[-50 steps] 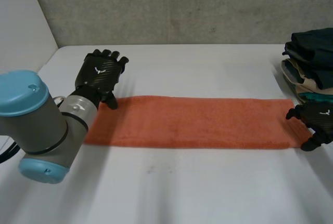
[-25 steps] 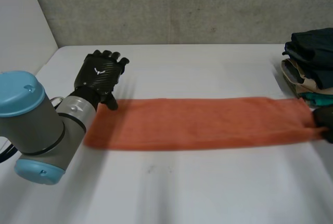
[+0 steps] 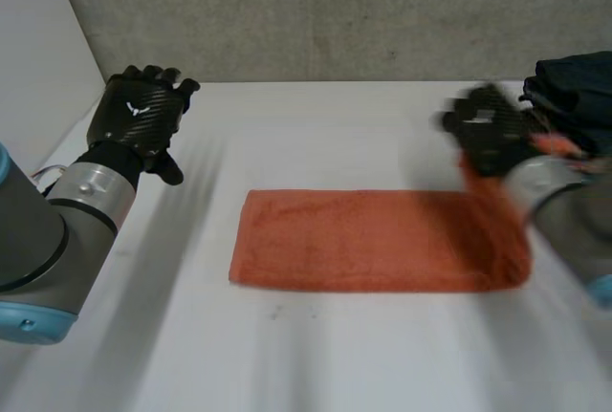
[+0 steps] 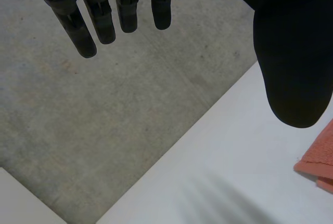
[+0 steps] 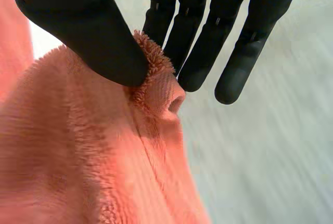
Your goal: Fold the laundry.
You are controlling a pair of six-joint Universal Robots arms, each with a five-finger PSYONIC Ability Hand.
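Centre frame, head view: your orange towel, long axis left to right on the table.
Your right hand pinches its raised right end; left hand, upper left, fingers straight, apart from it.

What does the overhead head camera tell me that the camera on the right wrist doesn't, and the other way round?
The head view gives the whole layout: the orange towel lying across the white table, the left hand off to one side and apart from it, and a stack of folded clothes at the table's right end. The right wrist view gives the grip up close: the thumb pinching the towel's edge against the fingers. Both show the right hand holding one end of the towel.
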